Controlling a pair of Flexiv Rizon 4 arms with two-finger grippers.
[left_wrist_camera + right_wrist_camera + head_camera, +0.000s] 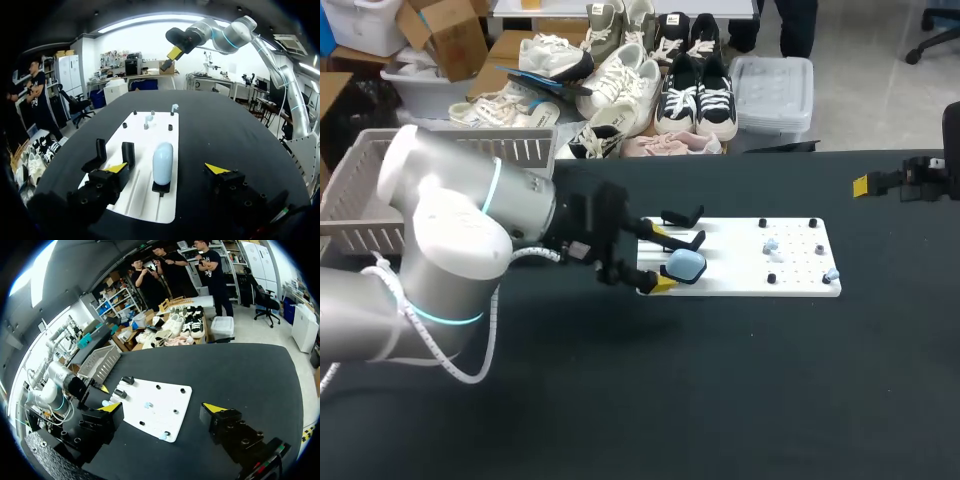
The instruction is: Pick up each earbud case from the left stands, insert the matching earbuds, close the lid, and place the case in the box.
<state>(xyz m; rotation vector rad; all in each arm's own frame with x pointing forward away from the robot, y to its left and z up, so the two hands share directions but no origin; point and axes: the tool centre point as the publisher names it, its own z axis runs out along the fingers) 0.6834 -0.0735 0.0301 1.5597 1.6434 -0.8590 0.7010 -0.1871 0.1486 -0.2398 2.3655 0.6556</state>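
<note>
1. Our left end effector point(166, 169) hangs with its fingers apart, straddling the earbud case point(162, 161) without touching it. We judge it is lined up to grasp.
2. The case is smooth, pale blue and rounded. It stands upright on a black stand point(161, 188) on the flat white board point(137, 192), which leaves its flanks free.
3. Farther on, small pale earbuds point(149, 118) sit between black pegs.
4. Our right end effector point(163, 408), fingers apart, hangs well away above the dark surface point(240, 375).

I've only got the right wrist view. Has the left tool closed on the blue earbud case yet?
Observer: No. The left wrist view shows the left tool open, the blue case upright on its stand between the fingers, gaps both sides.
Operator: Is its lid shut?
Observer: It looks shut from there.
Operator: Where's my right arm?
Observer: The right tool hangs high over the far end of the table, past the white board.
</note>
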